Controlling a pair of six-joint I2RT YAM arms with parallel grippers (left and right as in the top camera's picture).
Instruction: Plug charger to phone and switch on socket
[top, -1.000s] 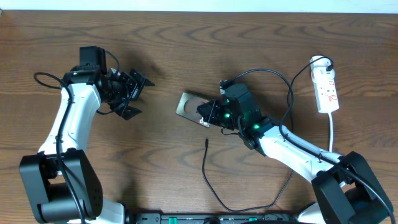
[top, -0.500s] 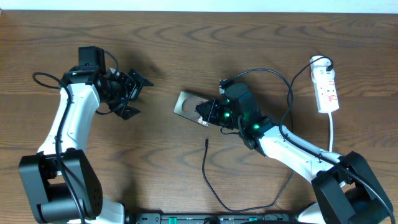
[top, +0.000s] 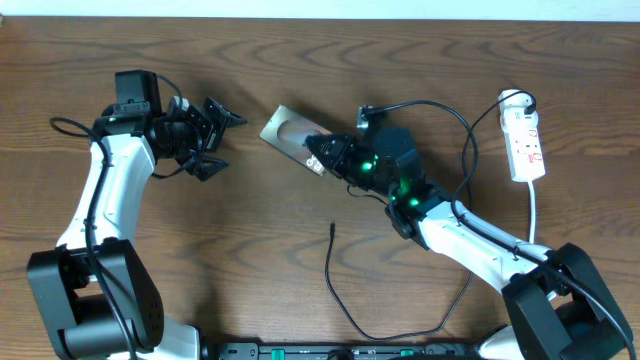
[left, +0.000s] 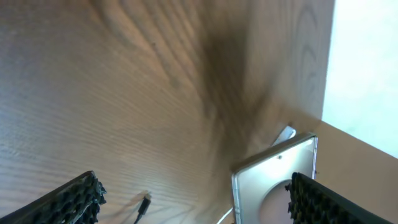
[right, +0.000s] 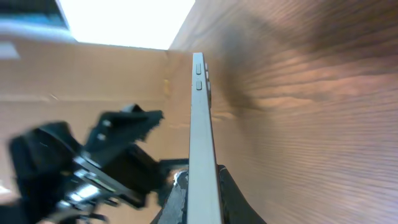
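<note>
My right gripper (top: 322, 157) is shut on one end of the phone (top: 288, 135), a flat grey slab with an oval mark, which juts up-left at an angle. In the right wrist view the phone (right: 202, 124) stands edge-on between the fingers (right: 233, 198). My left gripper (top: 213, 138) is open with nothing in it, a short way left of the phone. Its wrist view shows the phone (left: 267, 183) close to the right finger (left: 336, 202). The charger tip (top: 332, 229) lies loose on the wood below the phone, and the same charger tip (left: 144, 203) shows in the left wrist view. The socket (top: 526, 143) lies at the far right.
The charger's thin black cable (top: 345, 310) loops along the front of the table and back up toward the socket's end. A white cord (top: 535, 215) runs down from the socket. The table's far edge (top: 320, 18) is close behind both arms.
My right gripper has carried the phone up and to the left, turning it toward the left gripper. The left gripper has shifted slightly toward the far edge. The charger tip has stayed put.
</note>
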